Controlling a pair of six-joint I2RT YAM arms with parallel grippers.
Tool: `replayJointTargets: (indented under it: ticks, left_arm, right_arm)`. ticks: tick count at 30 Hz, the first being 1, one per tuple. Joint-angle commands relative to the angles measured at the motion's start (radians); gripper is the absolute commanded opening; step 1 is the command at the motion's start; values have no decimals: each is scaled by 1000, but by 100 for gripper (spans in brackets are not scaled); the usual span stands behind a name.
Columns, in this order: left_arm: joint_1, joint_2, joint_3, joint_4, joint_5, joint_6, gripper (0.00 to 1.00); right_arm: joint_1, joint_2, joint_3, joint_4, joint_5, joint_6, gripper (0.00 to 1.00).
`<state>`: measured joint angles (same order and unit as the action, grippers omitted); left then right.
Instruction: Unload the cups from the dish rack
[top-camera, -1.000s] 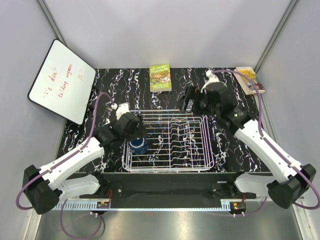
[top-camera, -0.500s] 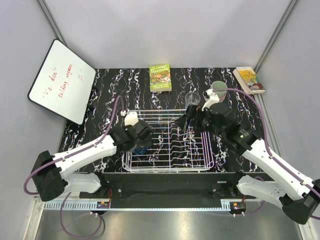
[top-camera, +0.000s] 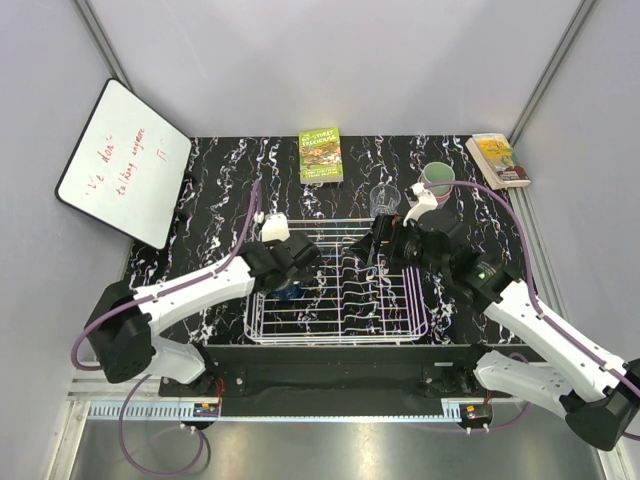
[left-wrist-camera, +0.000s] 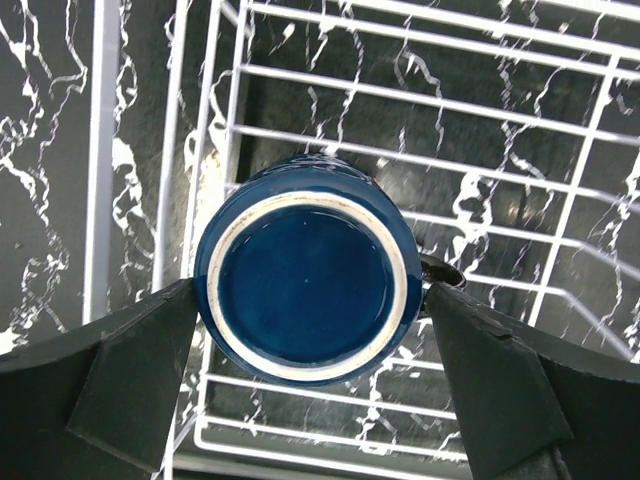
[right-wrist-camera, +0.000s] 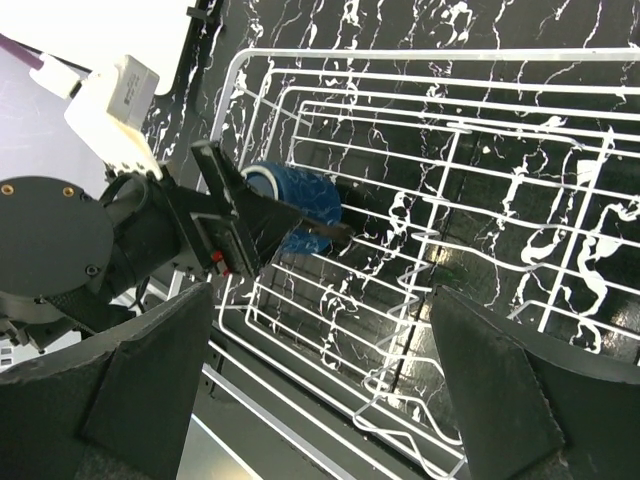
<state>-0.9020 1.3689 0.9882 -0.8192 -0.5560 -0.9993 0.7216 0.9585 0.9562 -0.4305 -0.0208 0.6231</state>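
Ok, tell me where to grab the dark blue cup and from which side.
Grip the dark blue cup by its side wall, coming straight down from above: it stands base-up in the dish rack, so no open rim to pinch. The left hand flanks it there.

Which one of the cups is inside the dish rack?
The dark blue cup, between the fingers of the left hand. The clear glass and the pale green cup stand on the table behind the rack.
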Motion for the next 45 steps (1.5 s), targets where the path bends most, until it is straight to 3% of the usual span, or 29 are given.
replayJointTargets:
  ticks: [1,15,21,30,33,38,39,41,42,45]
  left_arm:
    - [2,90,-13,-1,10,-5,99]
    - [5,101,-2,37,28,45,99]
    - [12,119,7,34,36,-27,99]
    - [25,268,46,48,106,-64,99]
    - [26,305,46,58,120,-67,94]
    - [25,305,20,80,126,-68,71]
    - [25,297,17,81,125,-64,50]
    - [25,291,9,81,123,-61,28]
    - [25,286,7,81,123,-56,0]
    - [25,279,1,81,128,-53,0]
  right_arm:
    - [10,-21,-10,42,-11,-2,96]
    - [12,-15,-19,42,-27,6,96]
    - [12,-27,-19,44,-22,4,96]
    - [10,-32,-27,42,-31,9,96]
    - [10,-37,-31,44,-30,10,96]
    - [12,-38,-31,42,-33,12,95]
    - [12,-38,-31,42,-33,10,95]
    - [10,-33,-30,42,-34,12,95]
    - [12,-33,-30,42,-34,12,95]
    - [12,-32,-28,45,-39,17,94]
